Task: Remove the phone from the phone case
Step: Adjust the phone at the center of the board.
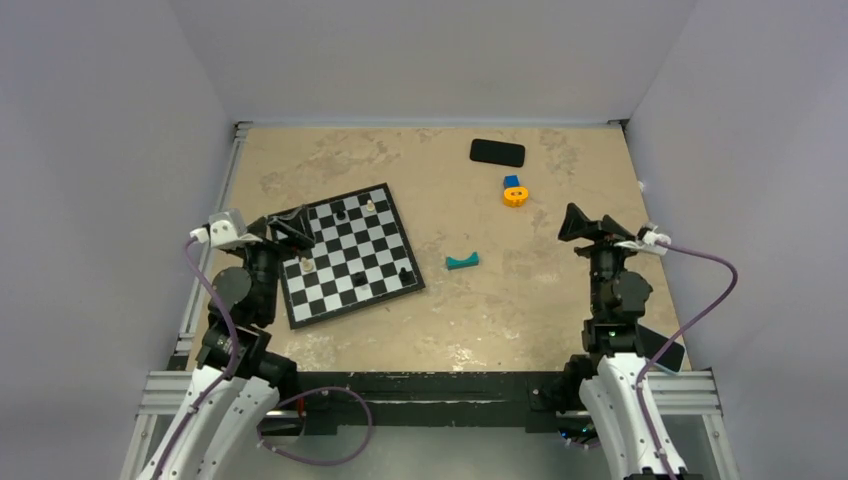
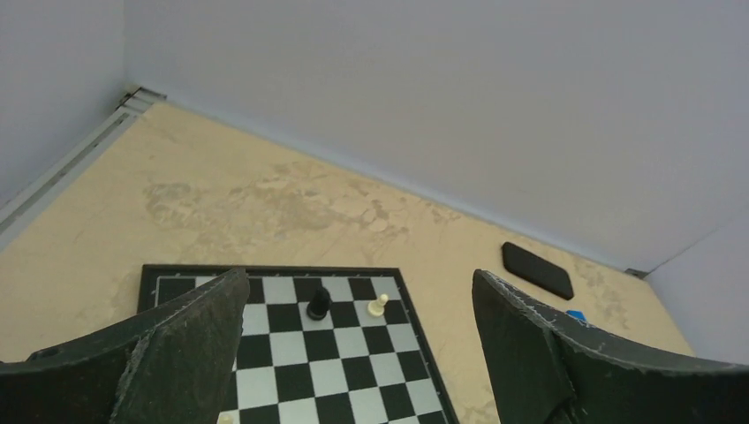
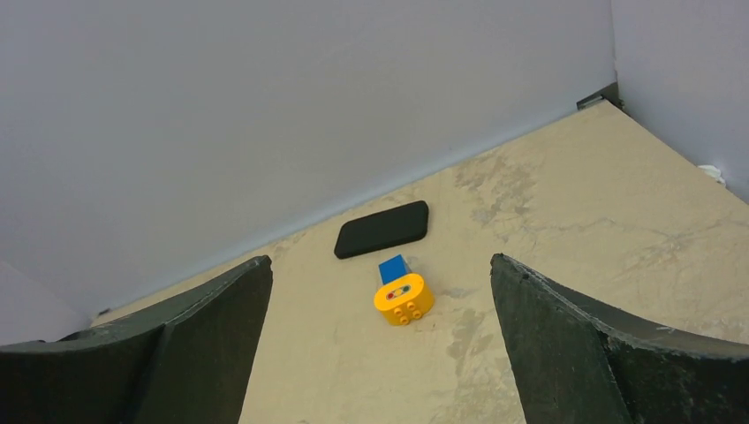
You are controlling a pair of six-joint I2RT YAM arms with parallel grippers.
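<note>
Leftmost, the left gripper [image 1: 290, 232] hangs over the far-left corner of the chessboard [image 1: 345, 245], jaws spread wide and holding nothing. A few pieces stand on the board. Right of it a small teal piece [image 1: 462, 261] lies alone on the table [image 1: 440, 320]. Further right, at the far side near the back wall, the case [image 1: 497, 152] lies flat as a black rounded slab, well apart from both arms. The phone is presumably inside it, though I cannot tell which face is up or make out any camera holes. Just near of it sits an orange block [image 1: 515, 194] with a blue bit [image 1: 511, 181], close to the case but not touching. Rightmost, the right gripper [image 1: 592, 225] is likewise wide apart and empty, pointed toward the case. The pair looks thin, stiff, smooth and probably slippery, with little edge to get under while it lies flat. A sensible hold would be across the short width on the long sides with one arm, while the other pries a corner of the shell, which likely flexes there.
</note>
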